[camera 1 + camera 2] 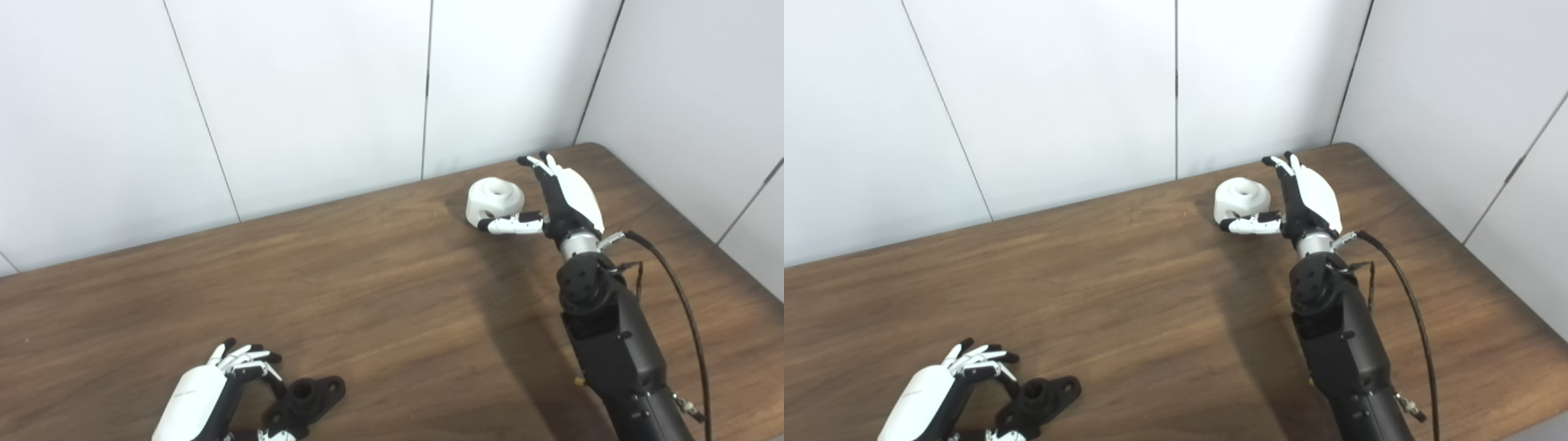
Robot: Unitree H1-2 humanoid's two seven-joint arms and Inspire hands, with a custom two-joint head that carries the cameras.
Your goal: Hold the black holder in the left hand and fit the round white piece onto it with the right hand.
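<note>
The black holder [304, 399] lies on the brown table [380, 294] at the near left; it has a short round post and flat lugs with holes. My left hand [211, 392] is open just left of it, fingers spread and curled toward it, thumb under its near end, not gripping. The round white piece [493, 199] sits on the table at the far right, with a hole on top. My right hand [560, 199] is open right beside it, fingers upright on its right side and thumb stretched in front of it, at or touching its base.
White wall panels [306, 92] stand behind the table and along its right side. The table's far right corner [597, 147] is rounded and close to the right hand. A black cable [680, 294] loops off the right forearm.
</note>
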